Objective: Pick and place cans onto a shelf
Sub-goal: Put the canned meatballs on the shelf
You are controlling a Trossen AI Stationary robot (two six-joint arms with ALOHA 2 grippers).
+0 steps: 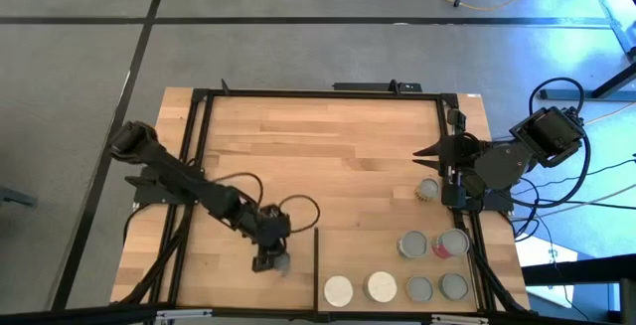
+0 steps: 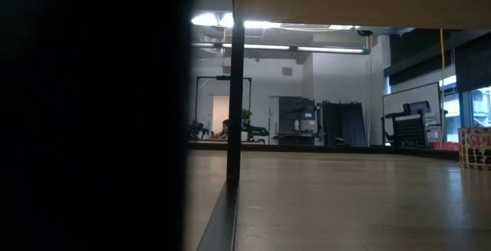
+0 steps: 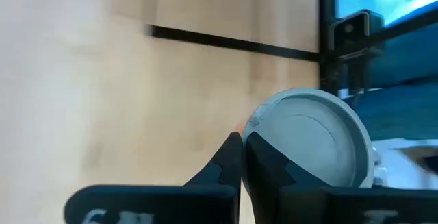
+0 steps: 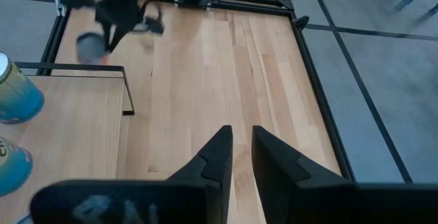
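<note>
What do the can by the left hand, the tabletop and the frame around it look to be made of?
Can: probably metal, with a dull grey top and a raised rim ring. Tabletop: light wood in jointed strips with visible grain, matte. Frame: looks like black metal bars, straight with corner brackets; the exact material isn't certain.

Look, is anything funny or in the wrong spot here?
Yes. One can stands alone on the tabletop, outside the shelf where the other cans are. The left gripper is shut right beside it, not around it, so it looks like a missed grab.
</note>
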